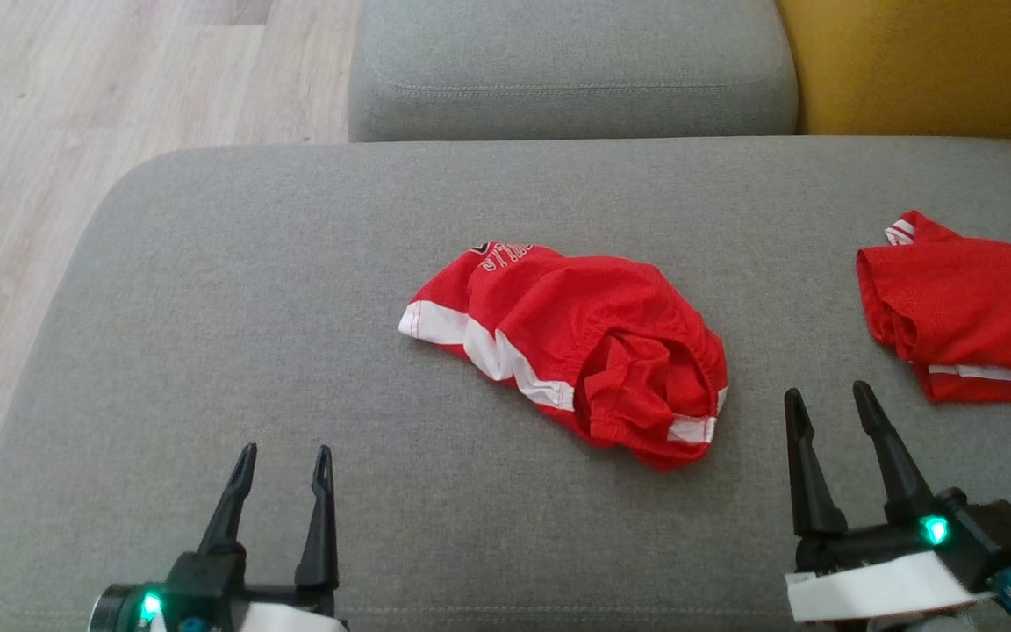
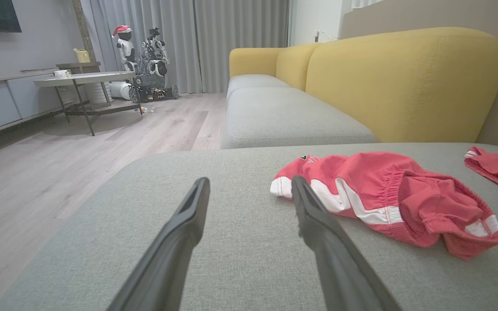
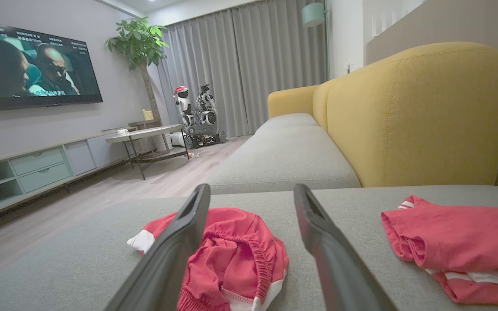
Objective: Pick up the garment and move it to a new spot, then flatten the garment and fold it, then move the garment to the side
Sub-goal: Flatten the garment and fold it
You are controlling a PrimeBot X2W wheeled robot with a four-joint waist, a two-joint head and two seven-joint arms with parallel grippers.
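Observation:
The garment point(image 1: 571, 338) is a pair of red shorts with white stripes, lying crumpled in the middle of the grey sofa cushion point(image 1: 251, 290). In the left wrist view the garment point(image 2: 387, 194) lies ahead and to the right of the fingers. Low in the right wrist view, the garment point(image 3: 236, 250) sits partly behind one finger. My left gripper point(image 1: 284, 461) hovers open at the near left, well short of the shorts. My right gripper point(image 1: 828, 397) stands open just right of the shorts' waistband. Neither holds anything.
A second red garment point(image 1: 971, 307) lies folded at the cushion's right edge. Another grey cushion point(image 1: 571, 70) and the yellow backrest point(image 1: 927, 66) lie beyond. Wooden floor point(image 1: 58, 132) drops off to the left. Across the room stand a table point(image 2: 82, 80) and another robot point(image 2: 145, 65).

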